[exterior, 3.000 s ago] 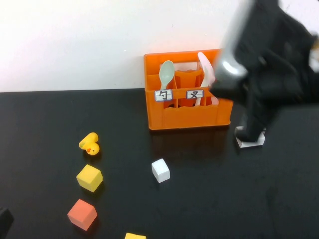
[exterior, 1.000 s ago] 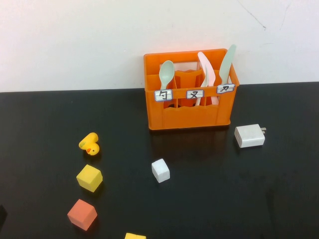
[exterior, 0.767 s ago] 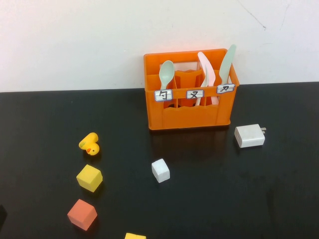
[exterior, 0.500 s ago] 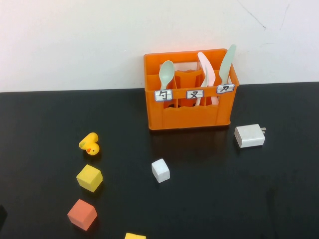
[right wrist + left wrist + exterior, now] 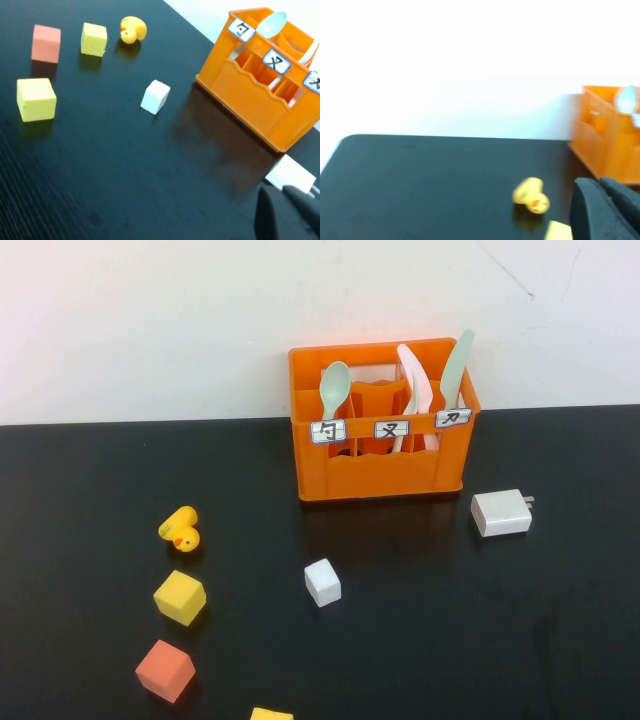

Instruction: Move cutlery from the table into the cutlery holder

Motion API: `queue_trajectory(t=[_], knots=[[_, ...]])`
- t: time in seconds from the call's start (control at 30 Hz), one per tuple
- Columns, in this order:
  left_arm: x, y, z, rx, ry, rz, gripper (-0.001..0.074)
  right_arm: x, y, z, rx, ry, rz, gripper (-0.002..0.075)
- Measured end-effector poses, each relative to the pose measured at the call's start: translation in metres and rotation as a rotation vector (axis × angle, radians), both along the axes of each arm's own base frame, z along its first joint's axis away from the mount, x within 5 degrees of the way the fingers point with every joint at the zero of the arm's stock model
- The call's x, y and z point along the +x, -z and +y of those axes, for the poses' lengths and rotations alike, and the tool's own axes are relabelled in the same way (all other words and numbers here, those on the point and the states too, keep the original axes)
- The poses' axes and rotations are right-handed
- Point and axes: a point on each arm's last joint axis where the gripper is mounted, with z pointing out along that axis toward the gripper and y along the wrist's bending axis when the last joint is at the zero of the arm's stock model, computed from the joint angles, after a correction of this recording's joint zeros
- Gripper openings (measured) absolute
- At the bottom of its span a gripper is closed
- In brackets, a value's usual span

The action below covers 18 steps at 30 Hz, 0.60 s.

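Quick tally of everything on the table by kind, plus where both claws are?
Utensils in the cutlery holder: 4 (mint spoon, white utensil, pink utensil, green knife-like utensil)
Cutlery holder: 1
Cubes: 4 (2 yellow, 1 red, 1 white)
Rubber duck: 1
White charger: 1
Total: 11
Left claw and right claw: off the high view, seen only in their wrist views.

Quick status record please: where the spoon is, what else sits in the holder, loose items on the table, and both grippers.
spoon: upright in cutlery holder, left compartment
other utensils: white and pink utensils middle, green knife right
table: no cutlery seen on it
loose items: duck, white cube, two yellow cubes, red cube, white charger
left gripper: raised, off the high view
right gripper: shut, raised, off the high view
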Motion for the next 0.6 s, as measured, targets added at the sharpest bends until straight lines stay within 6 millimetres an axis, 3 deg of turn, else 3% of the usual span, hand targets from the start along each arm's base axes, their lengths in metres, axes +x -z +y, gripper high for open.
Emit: queue_trajectory(t=[0.27,0.6], knots=[[0.010,0.049,0.005,-0.078,-0.075,0.098,-0.0001,0.000,0.001,0.000,-0.008,-0.002,0.010,-0.0002],[0.007,0.064,0.004,-0.081,-0.078,0.271,-0.0001,-0.001,0.001,0.000,-0.010,-0.002,0.013,-0.0002]])
